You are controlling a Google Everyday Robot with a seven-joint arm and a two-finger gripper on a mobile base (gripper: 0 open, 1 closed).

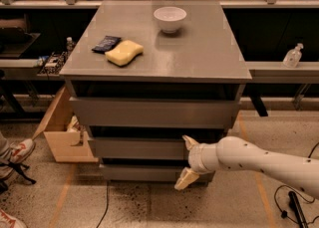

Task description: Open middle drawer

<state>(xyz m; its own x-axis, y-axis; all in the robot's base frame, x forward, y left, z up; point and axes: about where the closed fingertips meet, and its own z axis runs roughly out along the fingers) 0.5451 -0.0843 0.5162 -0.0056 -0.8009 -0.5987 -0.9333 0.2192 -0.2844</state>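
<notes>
Right end of the middle drawer (134, 148) behind the spread tool (185, 161); arm (269, 162) cut by the right edge.
</notes>
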